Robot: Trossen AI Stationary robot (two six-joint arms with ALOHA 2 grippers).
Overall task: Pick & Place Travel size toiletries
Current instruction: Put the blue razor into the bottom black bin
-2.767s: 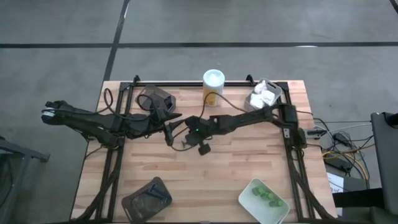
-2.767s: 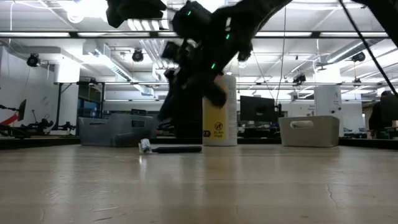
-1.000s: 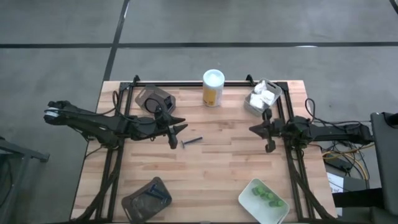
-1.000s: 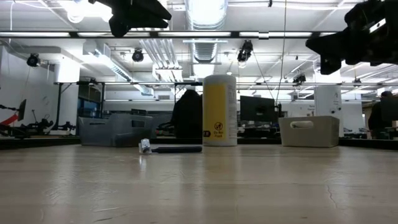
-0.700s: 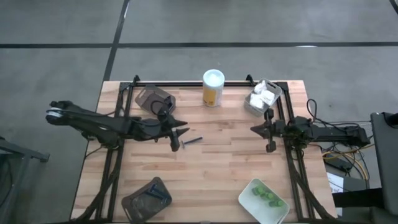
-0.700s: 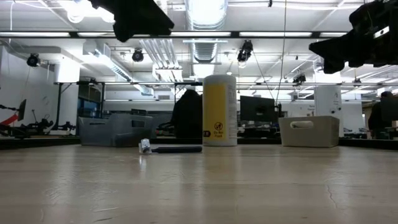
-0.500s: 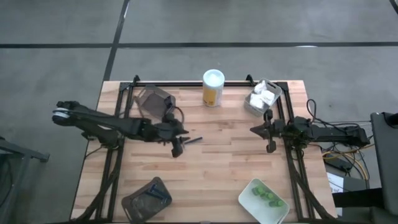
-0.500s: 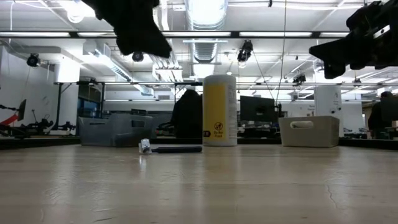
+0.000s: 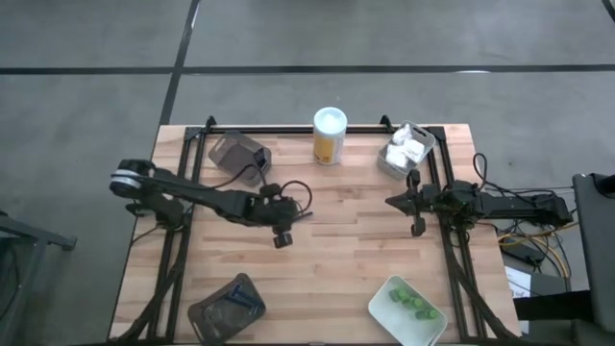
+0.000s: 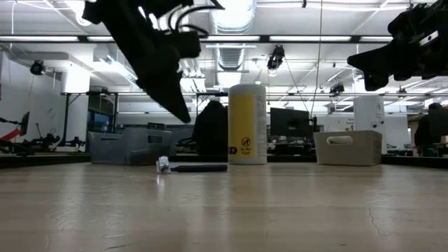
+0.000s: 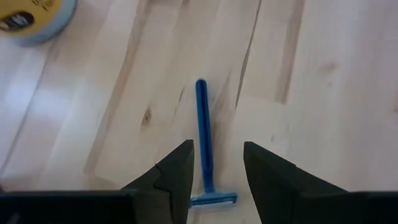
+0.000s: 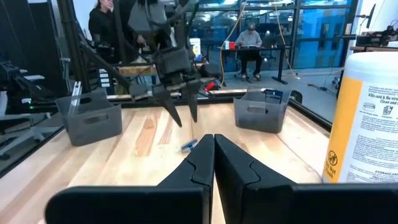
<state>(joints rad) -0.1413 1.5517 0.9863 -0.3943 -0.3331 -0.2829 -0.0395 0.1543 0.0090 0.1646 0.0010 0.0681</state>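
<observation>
Left claw (image 9: 282,234) hangs over mid-table, tipped down at the blue-handled razor (image 11: 203,144), fingers spread w/ a gap between them, nothing gripped. The left wrist view has the razor lying flat on the wood, its handle running straight into that gap, head nearest the camera, so I'd say it's lined up for a pick but hasn't closed yet.

Right claw (image 9: 414,204) waits at the right side of the table, near the far-right tray; its wrist view shows the fingers pressed together, empty.

Progress, judging by how things lie: white packets (image 9: 407,147) already heaped in the far-right tray (image 9: 388,160), green pieces (image 9: 412,304) in the near-right pale tray (image 9: 386,288), something dark and blue in the near-left dark tray (image 9: 206,308) (can't tell what exactly). Far-left dark tray (image 9: 235,151) looks bare from above. Still loose on the table: this razor, and the yellow white-capped bottle (image 9: 329,135) standing upright at the far edge, mid-table.

Views differ: from above, the arm covers most of the razor. Low view shows it flat on the table (image 10: 280,210), w/ the left claw clearly above it, not touching. Only the left wrist view gives the alignment. Right wrist view catches the left claw from across the table, and ppl in the room behind.
</observation>
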